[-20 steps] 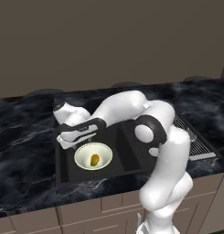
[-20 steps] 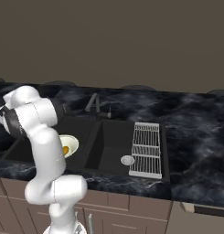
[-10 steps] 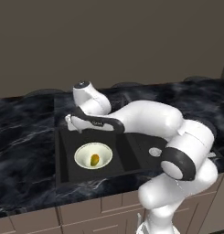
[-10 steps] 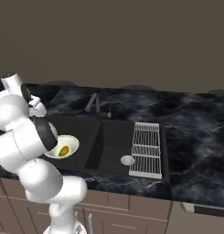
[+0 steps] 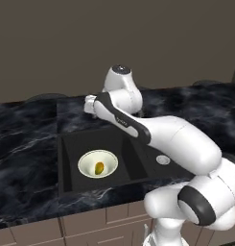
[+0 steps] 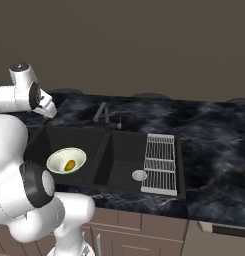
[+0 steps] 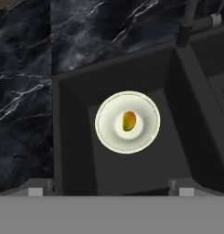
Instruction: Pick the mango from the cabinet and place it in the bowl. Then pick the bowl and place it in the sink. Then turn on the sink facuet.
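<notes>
The claw point(image 7: 108, 191) stands spread as wide as it goes, with nothing between its two tips and nothing touching them; in the hand view those tips sit at the bottom edge, looking straight down from above into the sink point(image 7: 177, 151). Directly beneath, well apart from the tips, the bowl point(image 7: 147, 137) rests on the floor of the sink's left basin, and the mango point(image 7: 128, 121) lies in the middle of the bowl. The hand view also catches the foot of the sink facuet point(image 7: 190, 20) at the far rim of the basin, on the black marbled counter point(image 7: 26, 114). From the left base view the arm arches over the counter behind the sink point(image 5: 71, 163), with the bowl point(image 5: 86, 161) and mango point(image 5: 99, 168) below and in front of it; the tap is hidden behind the arm there. The right base view shows what the others miss: the full facuet point(image 6: 102, 113) upright at the back of the sink point(image 6: 119, 160), the divider between two basins, a ribbed drain rack point(image 6: 160, 164) over the right side, and the bowl point(image 6: 57, 157) with the mango point(image 6: 69, 165) in the left basin. No writing or label can be read anywhere.
</notes>
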